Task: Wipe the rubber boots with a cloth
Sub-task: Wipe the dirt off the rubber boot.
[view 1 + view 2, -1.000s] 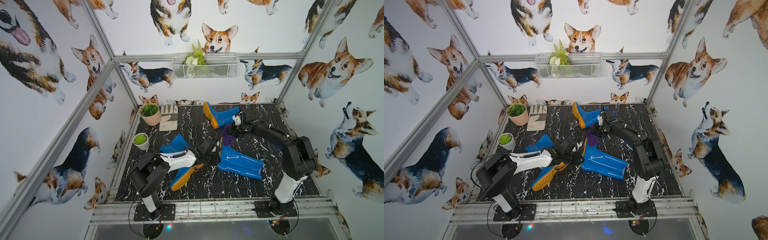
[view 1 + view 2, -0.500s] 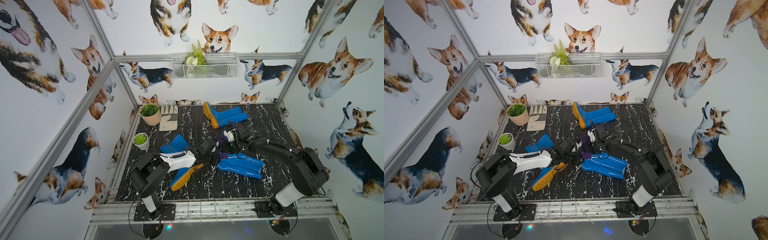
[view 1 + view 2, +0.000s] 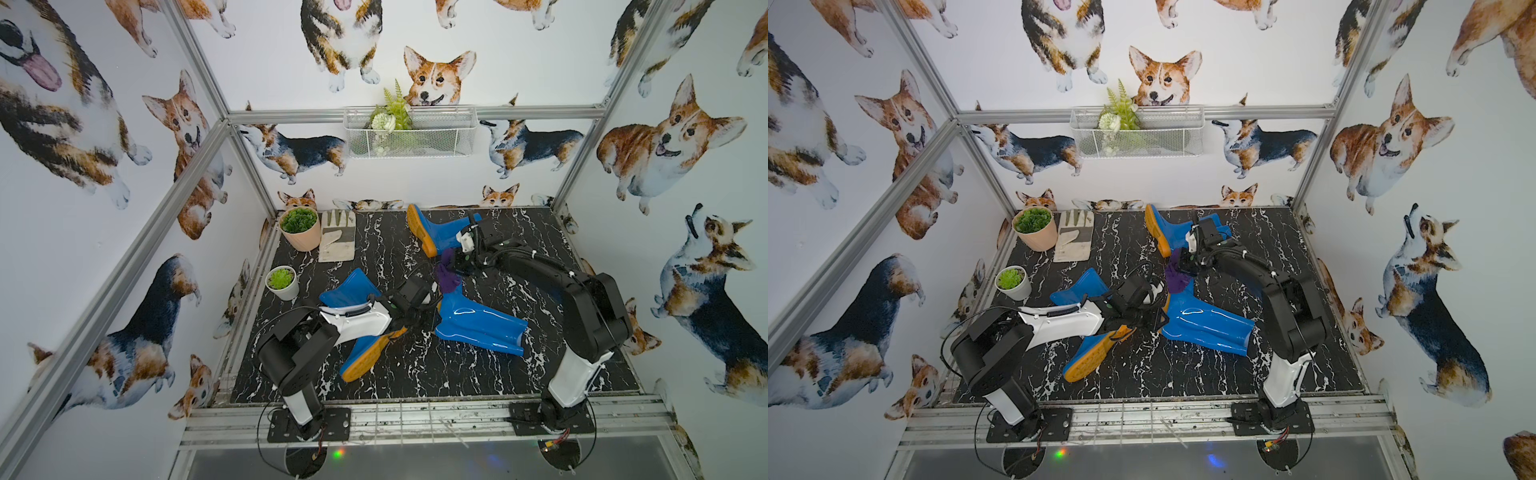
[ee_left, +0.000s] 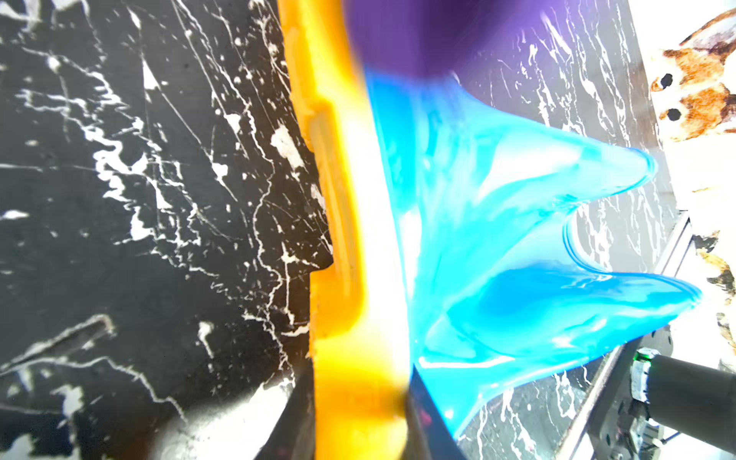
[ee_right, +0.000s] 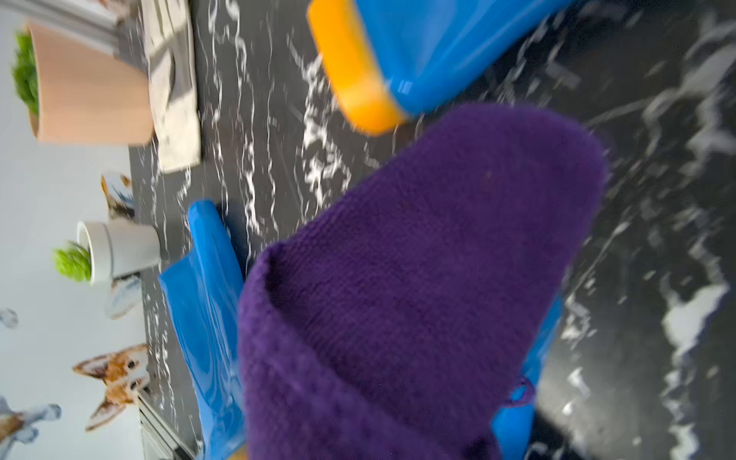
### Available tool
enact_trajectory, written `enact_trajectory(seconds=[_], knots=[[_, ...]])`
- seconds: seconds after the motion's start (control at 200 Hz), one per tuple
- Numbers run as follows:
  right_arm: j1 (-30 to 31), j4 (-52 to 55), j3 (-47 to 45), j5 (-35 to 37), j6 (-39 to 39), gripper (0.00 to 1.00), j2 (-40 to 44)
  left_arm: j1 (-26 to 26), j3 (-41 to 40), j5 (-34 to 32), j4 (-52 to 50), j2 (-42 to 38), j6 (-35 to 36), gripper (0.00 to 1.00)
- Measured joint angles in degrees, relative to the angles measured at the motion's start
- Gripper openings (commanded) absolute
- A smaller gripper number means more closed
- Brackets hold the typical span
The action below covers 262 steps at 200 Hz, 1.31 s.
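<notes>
Three glossy blue rubber boots with orange soles lie on the black marble table (image 3: 415, 374). One boot (image 3: 440, 230) lies at the back. Another (image 3: 349, 291) lies under my left arm. The middle boot (image 3: 478, 326) (image 3: 1204, 328) lies on its side, and my left gripper (image 3: 419, 318) (image 4: 358, 422) is shut on its orange sole (image 4: 338, 239). My right gripper (image 3: 459, 266) (image 3: 1185, 266) is shut on the dark-purple cloth (image 3: 448, 276) (image 5: 418, 278). The cloth hangs onto that boot's toe end. It hides the right fingers in the right wrist view.
A peach pot with a green plant (image 3: 300, 228) and a pale work glove (image 3: 337, 237) sit at the back left. A small white pot (image 3: 282, 282) stands by the left edge. A wire basket (image 3: 409, 131) hangs on the back wall.
My right gripper carried the cloth forward over the middle boot's foot, then drew it back toward the toe end. The left gripper and the boots stayed put.
</notes>
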<state>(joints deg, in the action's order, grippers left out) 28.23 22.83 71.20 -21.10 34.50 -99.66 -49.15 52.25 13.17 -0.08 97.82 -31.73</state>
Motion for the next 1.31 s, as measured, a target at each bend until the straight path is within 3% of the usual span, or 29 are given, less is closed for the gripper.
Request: enact_trajectory(seconds=[0.12, 0.265, 0.375, 0.516, 0.656, 0.746, 0.926, 1.016, 1.121, 1.311], knots=[[5.8, -2.2, -9.4, -1.3, 2.7, 0.0, 5.0, 0.3, 0.2, 0.3, -0.5, 0.0, 0.0, 0.0], [4.1, -6.9, -13.3, -5.1, 6.1, 0.0, 5.7, 0.6, 0.8, 0.8, -1.9, 0.0, 0.0, 0.0], [-2.7, -5.0, -7.2, -11.1, 6.1, 0.0, 1.0, 0.9, 2.4, 0.6, -3.4, -0.1, 0.0, 0.0], [-8.1, -0.6, 5.5, -5.5, 2.3, 0.0, -5.3, 1.1, 4.3, -0.2, -7.8, -0.5, 0.1, 0.0], [-12.1, 2.7, 7.6, -3.5, 1.5, 0.0, -5.5, 2.1, 4.3, -1.9, -9.7, -1.0, -0.4, 0.0], [-12.6, 4.6, 4.2, -2.0, 1.4, 0.0, -0.1, 2.3, 4.4, -4.9, -10.8, -1.4, -1.0, 0.25], [-17.8, 3.4, -10.9, -0.8, 1.6, 0.0, 17.4, 2.1, 6.4, -10.7, -17.4, -5.0, -0.1, 0.55], [-24.0, 2.8, -18.6, 0.0, 4.4, 0.0, 22.0, 1.8, 7.1, -13.8, -19.9, -10.7, 2.8, 0.58], [-27.2, 3.4, -18.9, 0.2, 5.3, 0.0, 24.6, -0.3, 9.2, -17.0, -22.4, -12.6, 8.3, 0.59], [-30.0, 2.8, -18.1, 1.7, 5.3, 0.0, 26.6, -13.9, 13.4, -22.6, -23.4, -5.9, 19.1, 0.6]])
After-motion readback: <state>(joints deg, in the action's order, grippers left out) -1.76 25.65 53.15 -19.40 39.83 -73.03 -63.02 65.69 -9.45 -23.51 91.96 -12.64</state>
